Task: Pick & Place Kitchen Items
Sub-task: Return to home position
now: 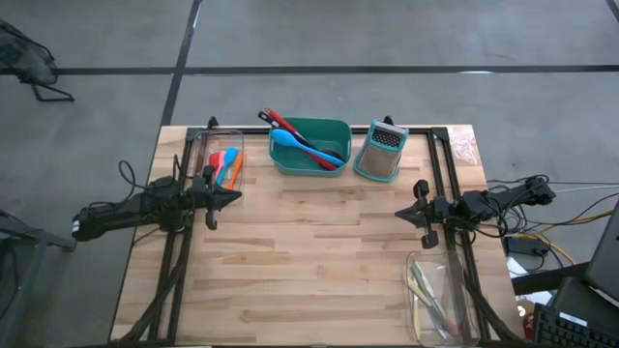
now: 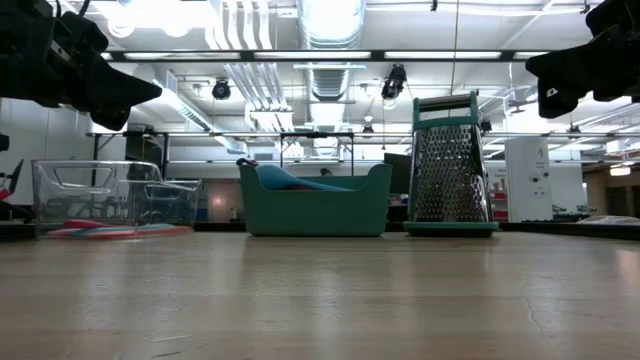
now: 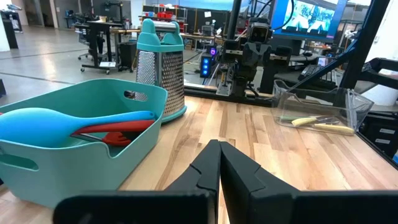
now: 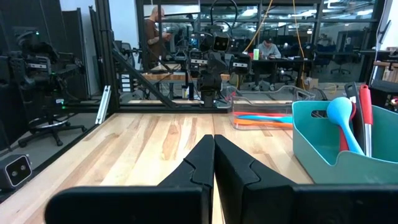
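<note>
Utensils first: the red, orange and blue spatulas (image 1: 225, 166) lie flat in the left clear bin (image 1: 201, 145), just beside the left gripper (image 1: 235, 196), on the far-edge side of its jaws. Those jaws are clenched on nothing, tips touching, and raised well clear of the wooden table (image 1: 319, 261). Ahead of them and off toward the far edge you have the teal tub (image 3: 87, 162), which holds a blue spoon (image 3: 56, 118) lying over a red utensil (image 3: 115, 129), plus a dark handle sticking out past the rim. The steel box grater (image 1: 380, 153) stands upright just beside the tub, on the side nearer the right gripper (image 1: 401, 215). The right gripper faces the left one across the middle of the table, well apart from it, and its jaws are likewise pressed together and empty. Behind those jaws, toward the near edge, sits the right clear bin (image 3: 311, 99) with pale yellow utensils (image 3: 317, 123) lying on its floor. You cannot tell from any view exactly what kind of utensils those yellow pieces are.
</note>
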